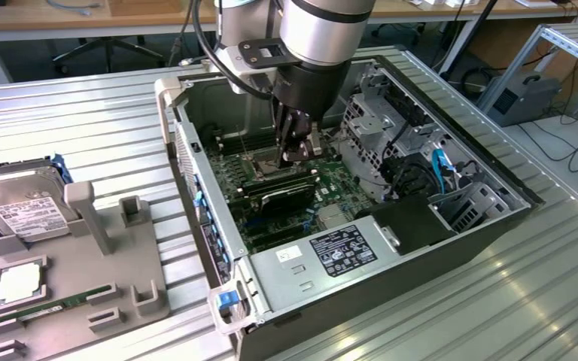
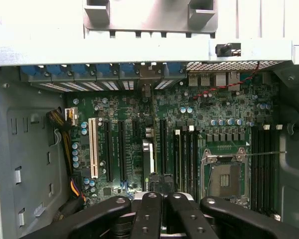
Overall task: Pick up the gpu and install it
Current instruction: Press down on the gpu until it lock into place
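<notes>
Dark and edge-up, the gpu [image 1: 274,197] stood among the slots of the motherboard [image 2: 229,114] inside the open computer case [image 1: 490,226]. The gripper [image 1: 299,154] hung just above it with its jaws drawn together; they held nothing. Installing seemed the step in hand, and seating it would call for straight, even downward pressure. Around lay a ribbed metal table [image 1: 68,128] with a grey tray [image 1: 78,293] holding a hard drive [image 1: 13,207], and desks [image 1: 68,19] behind.
</notes>
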`<state>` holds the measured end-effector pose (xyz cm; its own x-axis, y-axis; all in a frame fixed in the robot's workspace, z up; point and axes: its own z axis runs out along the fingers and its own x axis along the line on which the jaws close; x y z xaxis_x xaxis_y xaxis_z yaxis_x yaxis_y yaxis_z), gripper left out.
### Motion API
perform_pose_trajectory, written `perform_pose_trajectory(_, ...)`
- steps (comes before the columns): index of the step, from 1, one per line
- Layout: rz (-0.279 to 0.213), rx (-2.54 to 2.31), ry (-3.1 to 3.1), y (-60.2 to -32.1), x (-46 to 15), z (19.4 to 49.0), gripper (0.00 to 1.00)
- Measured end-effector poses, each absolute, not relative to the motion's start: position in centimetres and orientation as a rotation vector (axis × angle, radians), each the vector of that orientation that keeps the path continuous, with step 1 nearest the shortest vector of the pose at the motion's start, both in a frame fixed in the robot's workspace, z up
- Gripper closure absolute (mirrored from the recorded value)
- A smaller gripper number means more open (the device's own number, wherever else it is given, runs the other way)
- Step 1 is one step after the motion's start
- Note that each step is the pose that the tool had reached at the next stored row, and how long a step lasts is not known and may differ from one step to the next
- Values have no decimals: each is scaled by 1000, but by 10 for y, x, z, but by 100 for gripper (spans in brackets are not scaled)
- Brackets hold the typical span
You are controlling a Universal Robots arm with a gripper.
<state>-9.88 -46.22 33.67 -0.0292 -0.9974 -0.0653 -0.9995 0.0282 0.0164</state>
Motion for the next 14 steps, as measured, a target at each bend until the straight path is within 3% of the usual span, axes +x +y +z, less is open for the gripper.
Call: perform_pose_trajectory(14,78,-2169,2232,-457,-99,303,89)
